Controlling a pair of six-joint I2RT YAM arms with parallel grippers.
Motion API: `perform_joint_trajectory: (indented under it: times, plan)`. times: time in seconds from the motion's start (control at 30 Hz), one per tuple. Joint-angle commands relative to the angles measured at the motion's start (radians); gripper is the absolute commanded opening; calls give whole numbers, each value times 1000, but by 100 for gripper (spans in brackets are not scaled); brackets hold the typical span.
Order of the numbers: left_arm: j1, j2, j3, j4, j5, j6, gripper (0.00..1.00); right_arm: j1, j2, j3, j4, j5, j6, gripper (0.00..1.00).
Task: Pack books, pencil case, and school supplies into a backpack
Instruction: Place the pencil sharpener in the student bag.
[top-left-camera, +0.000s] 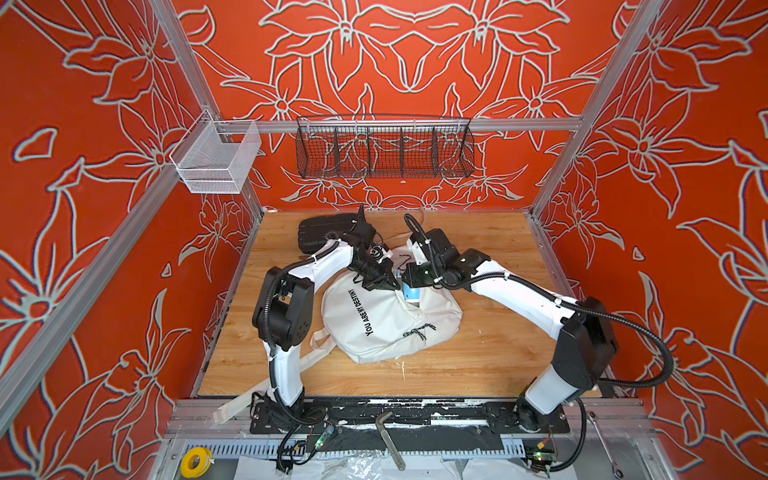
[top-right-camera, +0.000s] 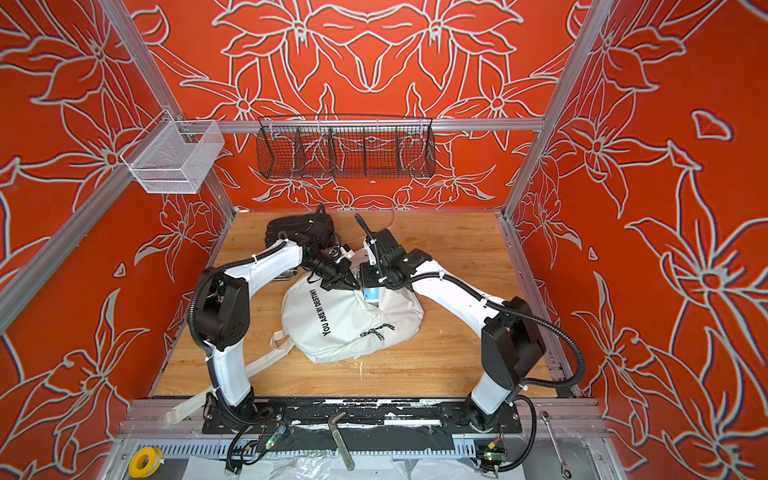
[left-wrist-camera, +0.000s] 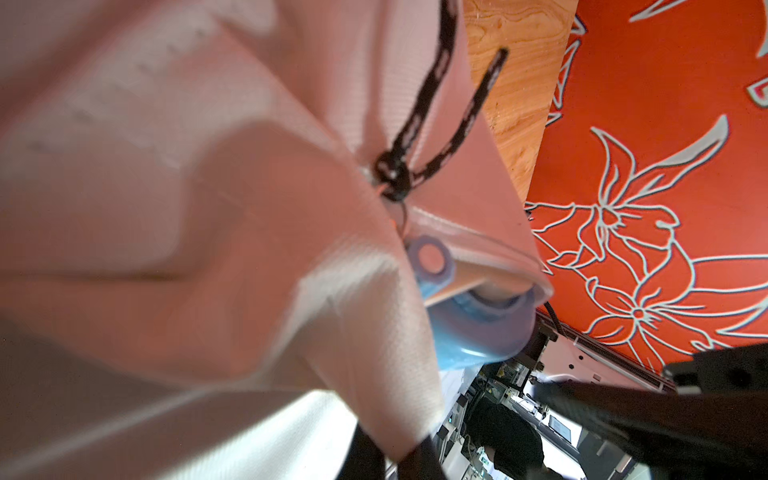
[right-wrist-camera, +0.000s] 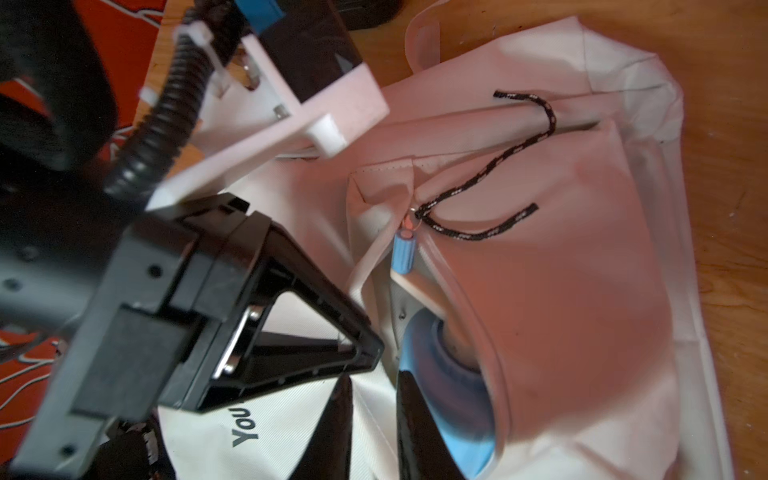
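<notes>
Backpack (top-left-camera: 374, 324): white woven fabric, slumped on wood-grain table (top-left-camera: 478, 353).
Sharpener (right-wrist-camera: 453, 382): smooth light-blue barrel, half inside the mouth.
Left pincer (right-wrist-camera: 375, 352): clamped on fabric rim.
Right pincer (right-wrist-camera: 373, 390): grip unclear.

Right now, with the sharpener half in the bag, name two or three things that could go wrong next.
1. The pencil sharpener sits only partly inside the backpack opening; released now, it might roll back out.
2. Its crank lies right by the zip pull cord and could snag.
3. The left gripper pinches only the opening's edge; if fabric slips, the opening may close.
</notes>
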Motion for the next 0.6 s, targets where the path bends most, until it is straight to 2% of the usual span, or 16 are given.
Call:
perform_joint_trajectory:
  times: [0.0, 0.07, 0.17, 0.27, 0.33, 0.5, 0.57]
  plan:
    - [-5, -9, 37, -9, 105, -5, 0, -2, 70, 1, -67, 44, 6, 18]
    - [-6, -7, 40, 1, 121, -14, 0, -2, 98, -31, -75, 31, 25, 13]
    - [-5, -7, 54, 13, 158, -19, 0, -2, 120, -66, -96, 45, 55, 13]
    - [-5, 0, 72, 18, 198, -19, 0, -5, 126, -47, -147, 109, 36, 14]
    - [-6, 9, 91, -7, 201, -5, 0, -15, 113, -37, -149, 108, 19, 15]
    - [-7, 47, 105, -63, 200, 18, 0, -26, -13, -42, -14, 7, -74, 37]
    - [-7, 51, 97, -64, 198, 19, 0, -25, -72, -54, 38, 10, -110, 42]
